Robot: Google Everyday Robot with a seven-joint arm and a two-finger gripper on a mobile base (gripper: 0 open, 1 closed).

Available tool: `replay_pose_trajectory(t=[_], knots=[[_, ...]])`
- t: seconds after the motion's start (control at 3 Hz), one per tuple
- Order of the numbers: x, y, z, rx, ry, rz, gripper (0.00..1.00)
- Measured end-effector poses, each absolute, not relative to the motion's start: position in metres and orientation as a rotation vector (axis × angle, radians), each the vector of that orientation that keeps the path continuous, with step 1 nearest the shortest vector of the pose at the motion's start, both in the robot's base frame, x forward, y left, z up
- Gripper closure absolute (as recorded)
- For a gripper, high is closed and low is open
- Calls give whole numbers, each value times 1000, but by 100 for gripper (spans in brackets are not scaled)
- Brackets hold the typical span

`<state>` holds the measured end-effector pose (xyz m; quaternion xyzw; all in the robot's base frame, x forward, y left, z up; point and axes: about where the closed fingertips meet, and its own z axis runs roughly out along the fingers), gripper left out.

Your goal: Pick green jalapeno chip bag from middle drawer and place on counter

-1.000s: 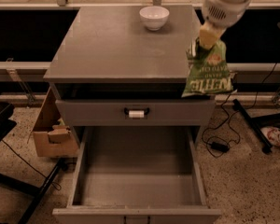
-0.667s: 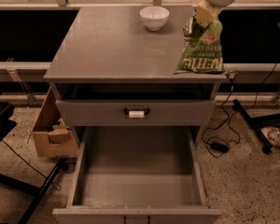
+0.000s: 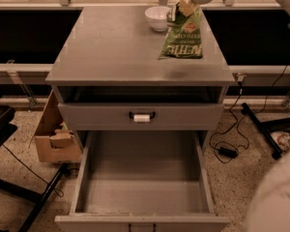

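The green jalapeno chip bag (image 3: 181, 36) with white lettering is over the right rear part of the grey counter (image 3: 116, 47). Its lower edge is at or just above the surface; I cannot tell whether it touches. My gripper (image 3: 185, 7) is at the top of the view, above the counter's back right, shut on the bag's pinched top. The middle drawer (image 3: 142, 185) is pulled out below, and its flat grey bottom is bare.
A white bowl (image 3: 157, 17) stands on the counter just left of the gripper. A closed drawer front with a black handle and white tag (image 3: 141, 116) sits above the open drawer. A cardboard box (image 3: 53, 139) is on the floor at left, cables (image 3: 227, 151) at right.
The gripper has carried the bag up and back, from beside the counter's right front edge to over its right rear part, close to the bowl.
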<state>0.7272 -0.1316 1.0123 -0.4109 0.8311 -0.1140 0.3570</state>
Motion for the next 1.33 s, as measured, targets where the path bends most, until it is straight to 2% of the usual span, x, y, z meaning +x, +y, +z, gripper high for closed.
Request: replay_pose_trajectory(t=[0.33,0.67,1.0,1.33], knots=[[771,-85,981,-1187,2075,-220,100],[785,-37,961,-1340,2025,-198,100],[793,4,946,-1470,1977,-171,91],[793,4,946,-1470,1977,-171,69]])
